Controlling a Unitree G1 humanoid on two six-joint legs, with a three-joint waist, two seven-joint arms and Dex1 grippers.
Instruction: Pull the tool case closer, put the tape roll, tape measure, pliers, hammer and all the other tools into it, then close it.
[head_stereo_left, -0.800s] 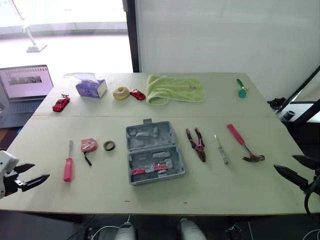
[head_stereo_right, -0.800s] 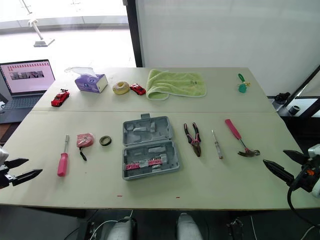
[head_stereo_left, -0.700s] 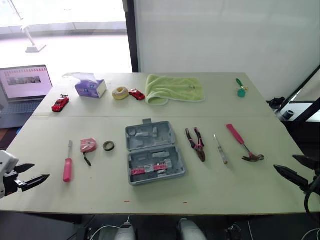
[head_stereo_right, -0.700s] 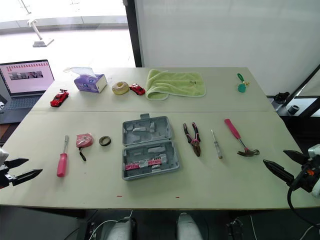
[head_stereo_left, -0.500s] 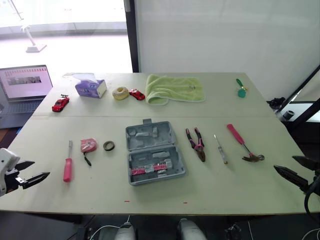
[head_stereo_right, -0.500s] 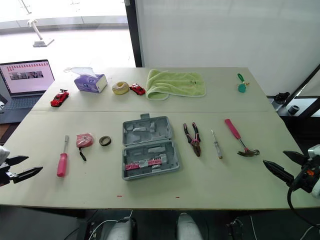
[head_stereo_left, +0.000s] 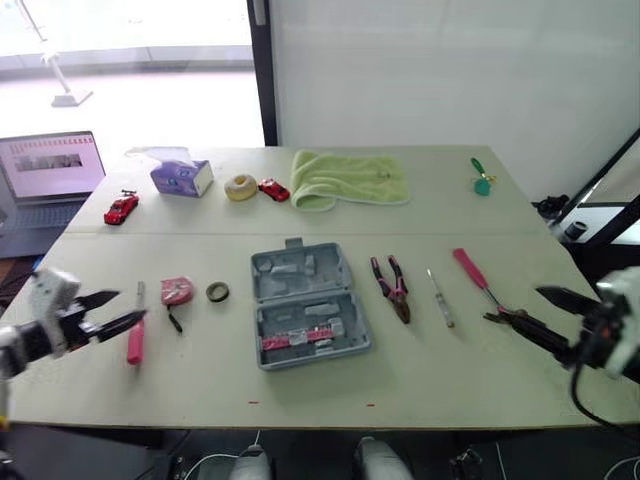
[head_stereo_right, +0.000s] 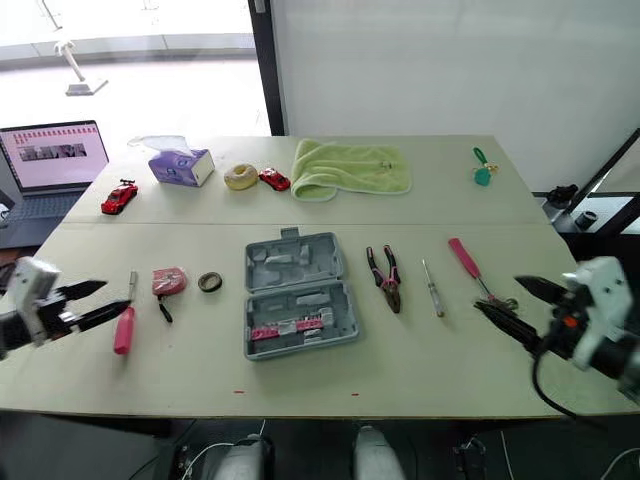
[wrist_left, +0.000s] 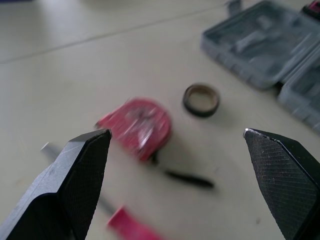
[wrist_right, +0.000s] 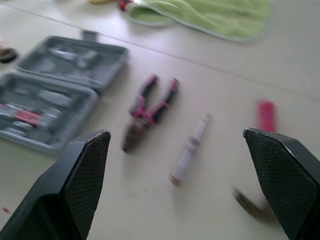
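Table (head_stereo_left: 200, 385) with laptop (head_stereo_left: 45, 185), tissue box (head_stereo_left: 182, 177), towel (head_stereo_left: 350, 178) beyond open tool case (head_stereo_left: 308, 305)

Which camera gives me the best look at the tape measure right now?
Left wrist view: the tape measure lies close ahead between the open jaws of the left gripper, strap trailing beside it. Both eye views show it small, from above, between the screwdriver and the tape roll.

A test lab or office room; a wide plain table (head_stereo_left: 430, 370) stands before a white partition (head_stereo_left: 450, 70) and a big window (head_stereo_left: 130, 60); a laptop (head_stereo_left: 50, 175) sits open beside it; pliers (head_stereo_left: 392, 286), toy cars (head_stereo_left: 121, 208), a tissue box (head_stereo_left: 182, 176) and a towel (head_stereo_left: 350, 178) lie spaced in rows.
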